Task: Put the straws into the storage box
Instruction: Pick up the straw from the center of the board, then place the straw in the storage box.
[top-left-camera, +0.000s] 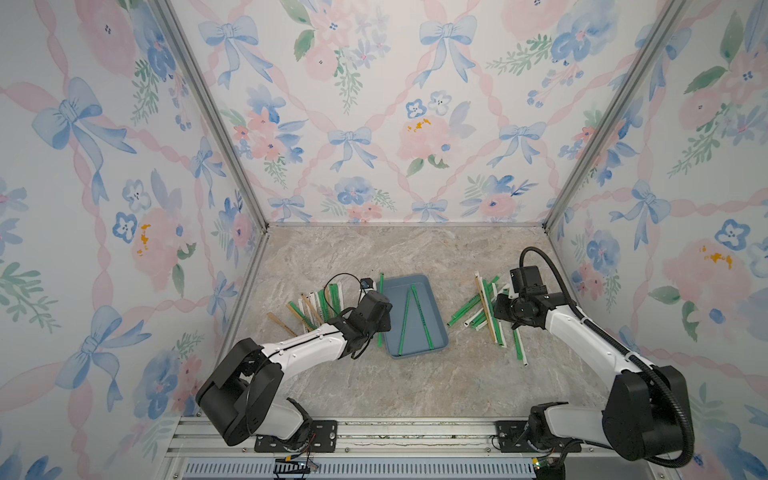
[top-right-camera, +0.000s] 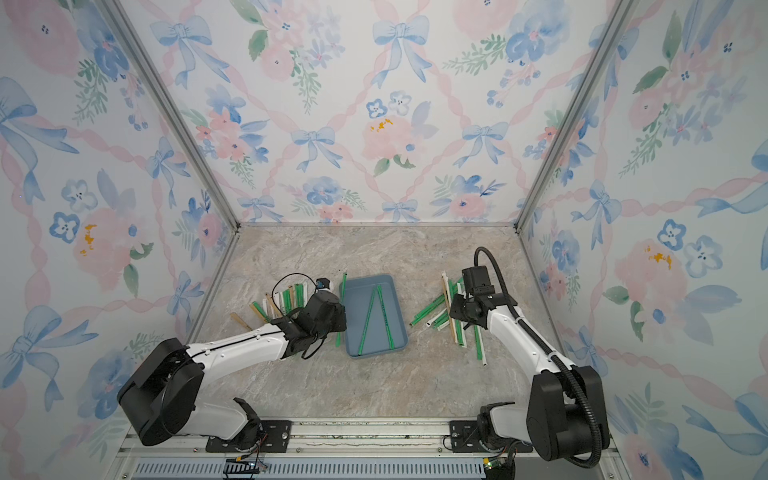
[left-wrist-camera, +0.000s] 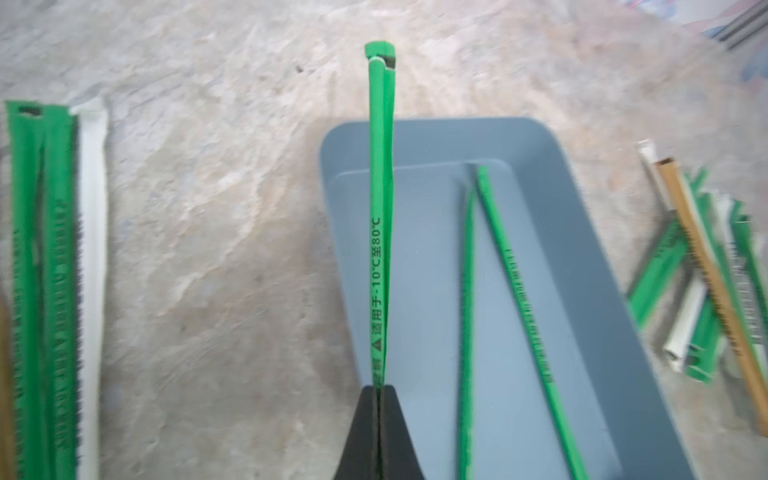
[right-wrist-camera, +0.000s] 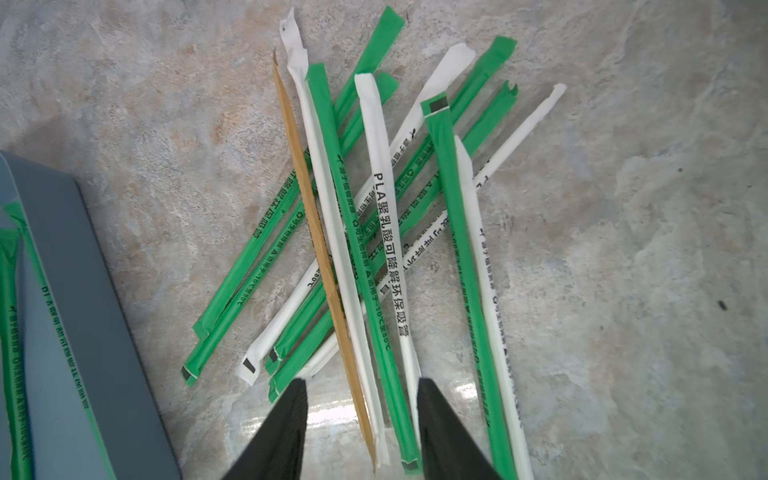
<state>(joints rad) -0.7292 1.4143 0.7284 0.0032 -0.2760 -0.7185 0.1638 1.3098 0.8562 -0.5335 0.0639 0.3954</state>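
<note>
Straws (top-left-camera: 332, 297) lie in two loose heaps on the table (top-left-camera: 415, 386), one on each side of the box (top-left-camera: 395, 299). Green, white and tan ones cross each other in the heaps. The box sits mid-table between the two arms. Two green straws (top-left-camera: 421, 316) lie inside it, meeting at their far ends and spreading apart toward the robot.

The left pincer (left-wrist-camera: 379, 390) is clenched on a green straw (left-wrist-camera: 380, 208), which points straight out from the wrist. In both top views this straw runs along the box rim on the left arm's side. In the left wrist view it crosses over that rim's corner.

The right pincer (right-wrist-camera: 363, 380) is released, its jaws spread above the right heap (right-wrist-camera: 376, 216). The near ends of a tan, a white and a green straw lie between the jaws. Whether the jaws touch them I cannot tell.
</note>
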